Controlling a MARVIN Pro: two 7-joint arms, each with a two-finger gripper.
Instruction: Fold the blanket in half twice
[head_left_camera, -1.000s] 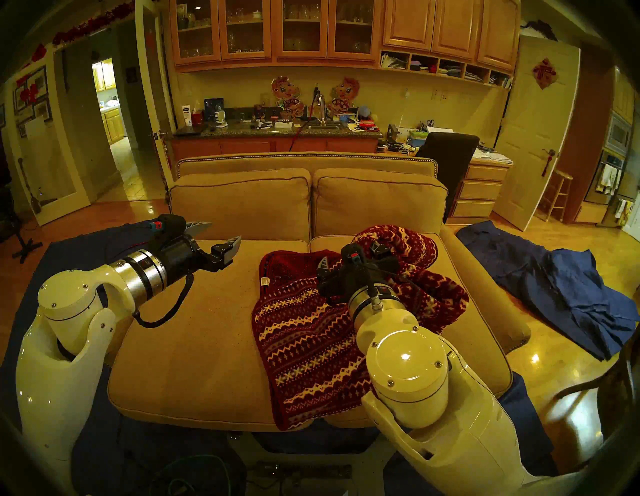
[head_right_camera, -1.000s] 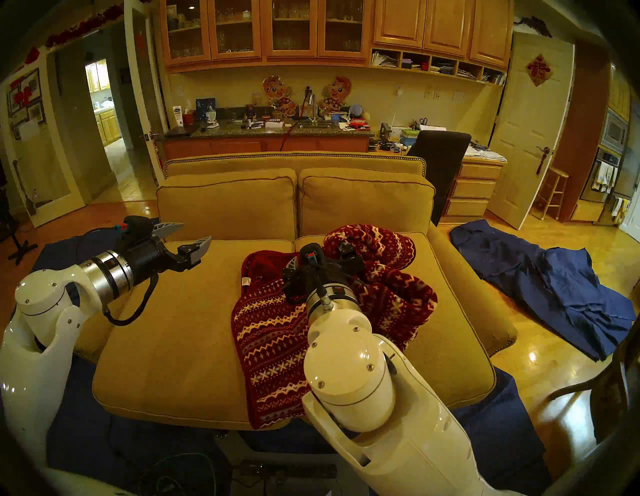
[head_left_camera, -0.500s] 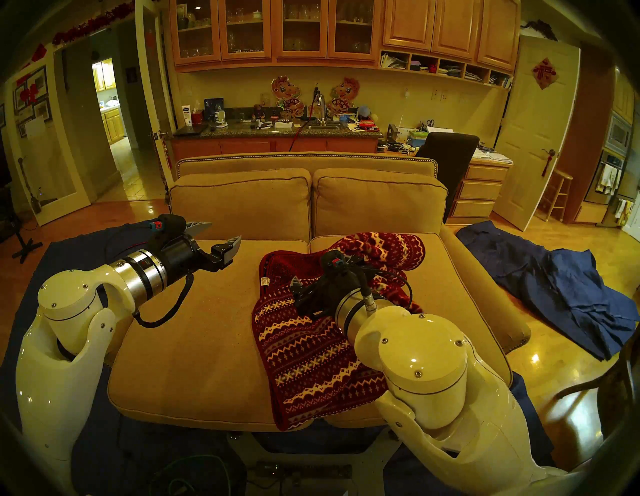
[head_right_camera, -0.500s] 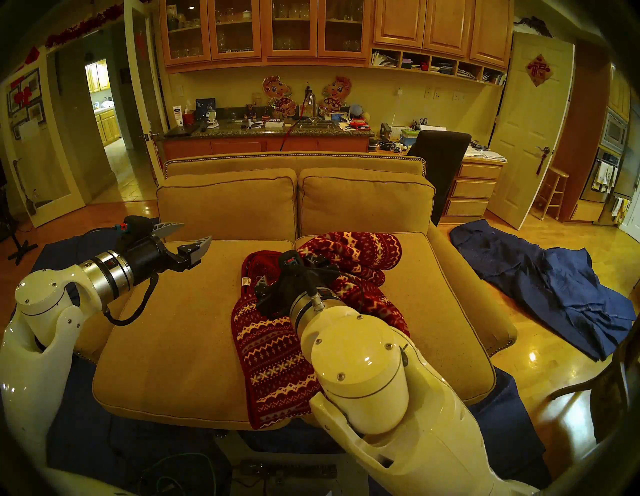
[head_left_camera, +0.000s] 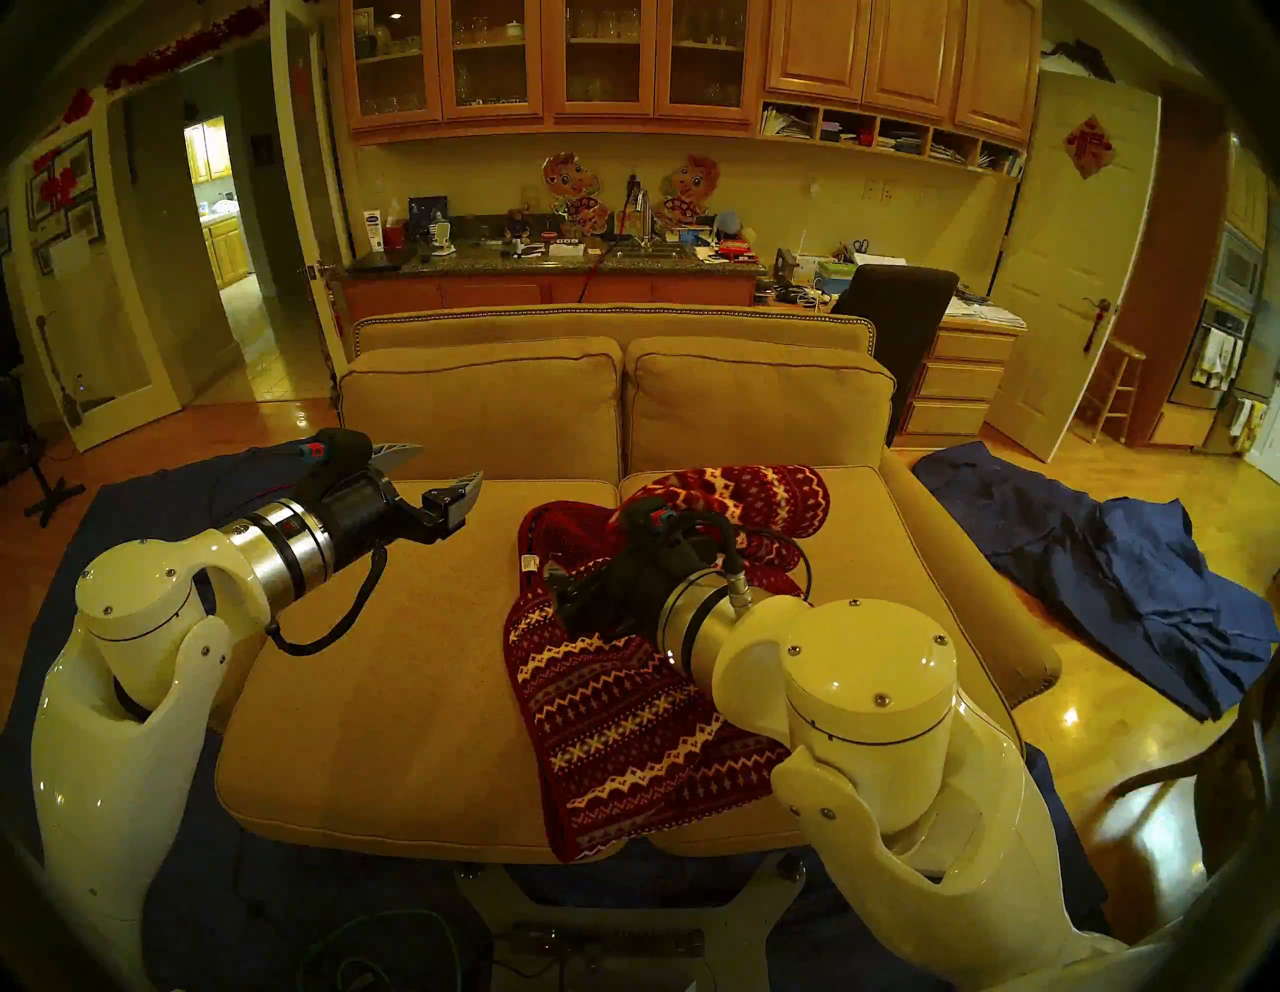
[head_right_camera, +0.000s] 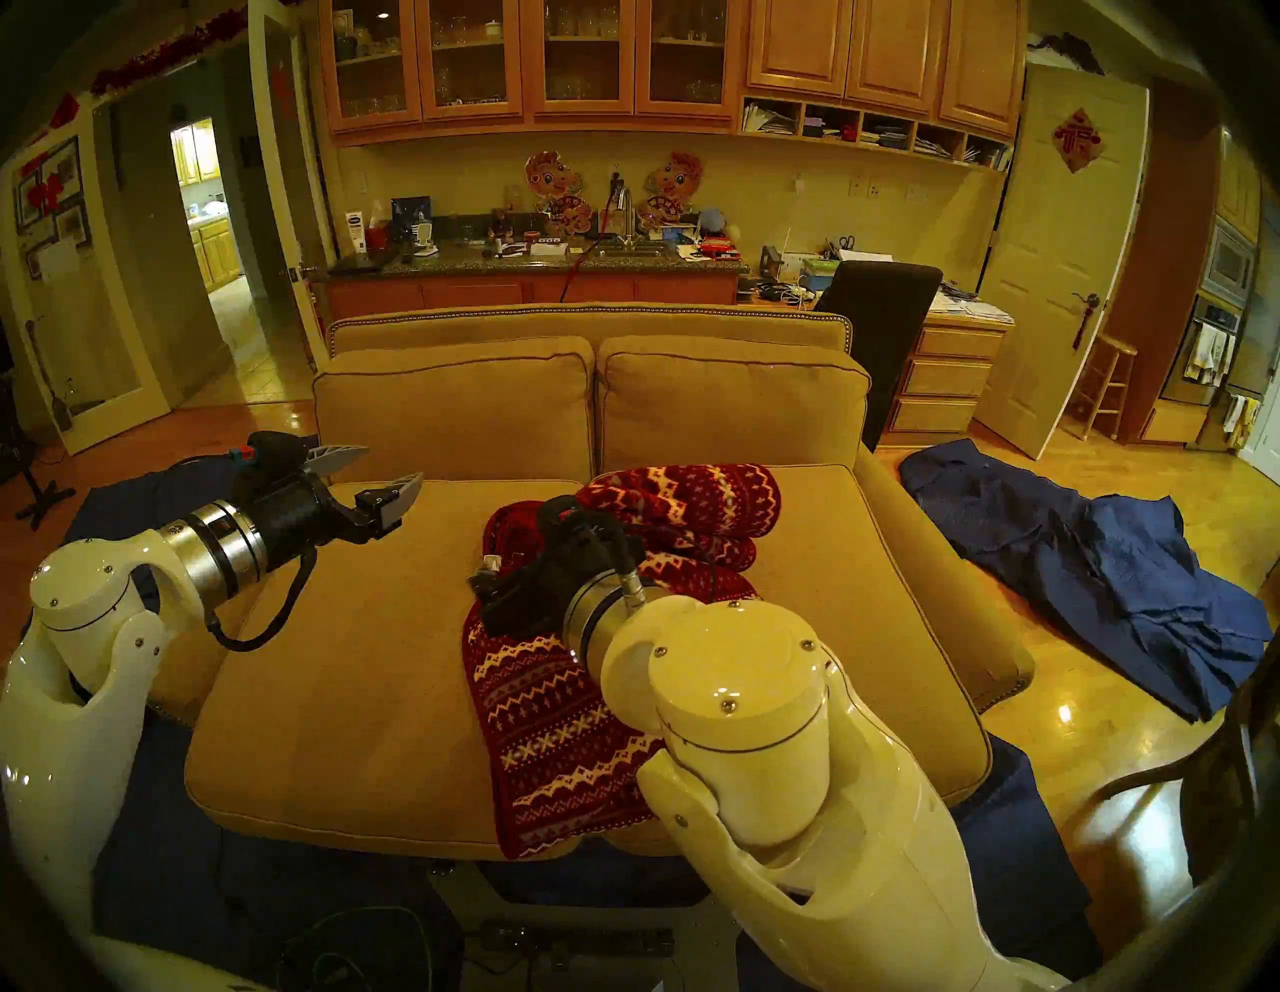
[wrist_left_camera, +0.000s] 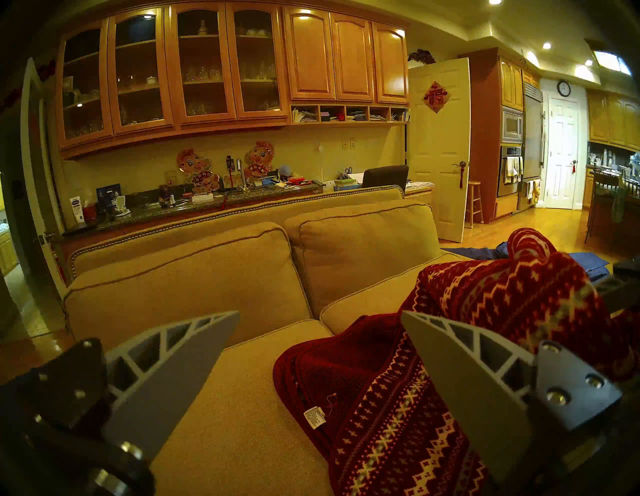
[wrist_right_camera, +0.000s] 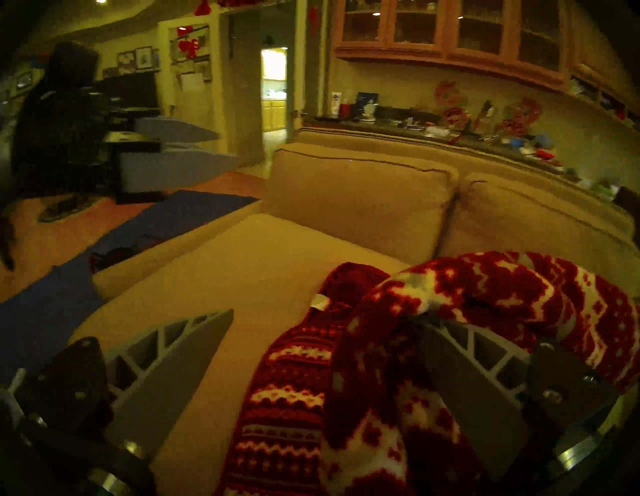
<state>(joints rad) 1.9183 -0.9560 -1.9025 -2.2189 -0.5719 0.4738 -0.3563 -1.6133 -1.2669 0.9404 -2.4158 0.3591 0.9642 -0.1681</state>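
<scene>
Since earlier, the right pincer (wrist_right_camera: 325, 350) has swung toward frame left, and the raised fold of the dark red patterned fleece blanket (head_left_camera: 623, 720) has moved the same way, still up off the tan sofa (head_left_camera: 388, 693). Right pincer gapes empty, cloth draped over one finger. Left pincer (head_left_camera: 433, 471) hovers open at left.

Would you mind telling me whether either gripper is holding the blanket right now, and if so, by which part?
Nothing is held. The left gripper hangs open over the bare sofa cushion; the right gripper is open too, with the blanket only draped against one finger.

Blanket (head_left_camera: 623, 720) dark red, cream-grey zigzag bands; sofa (head_left_camera: 388, 693) tan.
</scene>
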